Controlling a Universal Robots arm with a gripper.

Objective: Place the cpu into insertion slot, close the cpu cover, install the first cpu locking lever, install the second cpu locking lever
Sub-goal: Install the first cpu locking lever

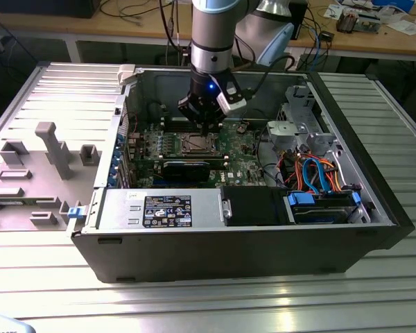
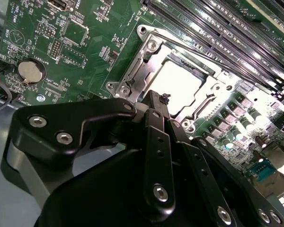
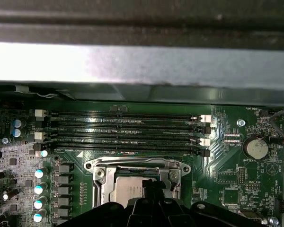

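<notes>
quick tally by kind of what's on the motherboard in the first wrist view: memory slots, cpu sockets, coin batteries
memory slots: 4
cpu socket (insertion slot), cpu seated in it, cpu cover over it: 1
coin battery: 1
total: 6

The cpu [image 2: 180, 82], a flat square chip with a pale silvery top, sits flat in the slot [image 2: 213, 101] mid-motherboard, just beside the long memory slots. The cover [image 2: 141, 61], a thin silvery frame, lies closed around it, chip showing through its window.
</notes>
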